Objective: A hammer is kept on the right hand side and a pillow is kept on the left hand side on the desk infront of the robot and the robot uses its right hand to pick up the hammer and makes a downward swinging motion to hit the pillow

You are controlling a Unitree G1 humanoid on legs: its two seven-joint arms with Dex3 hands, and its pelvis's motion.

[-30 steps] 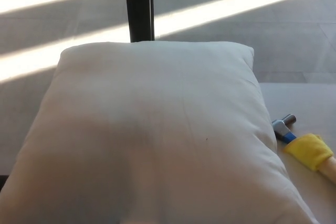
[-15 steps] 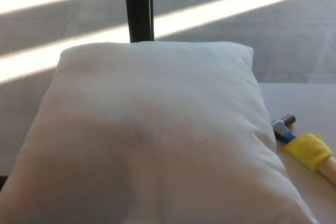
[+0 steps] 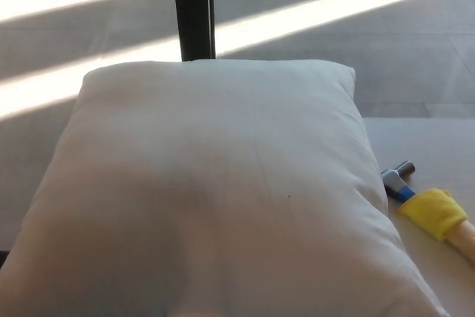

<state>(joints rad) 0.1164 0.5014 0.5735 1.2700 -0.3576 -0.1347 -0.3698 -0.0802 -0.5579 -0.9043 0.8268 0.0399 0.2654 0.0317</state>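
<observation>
The hammer (image 3: 427, 206) is lying on the bench (image 3: 438, 146), just beside the pillow's (image 3: 215, 191) right edge, its long axis slanting, metal head pointing up-left toward the pillow. No fingers are showing, so their state cannot be told.

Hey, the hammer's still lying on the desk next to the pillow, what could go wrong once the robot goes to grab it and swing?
The hammer lies close against the pillow, its handle running off the picture's right edge, so the right hand might snag the pillow or grip badly. The yellow wrap on the hammer might slip in the grasp. Neither hand is in view, so the approach cannot be checked.
</observation>
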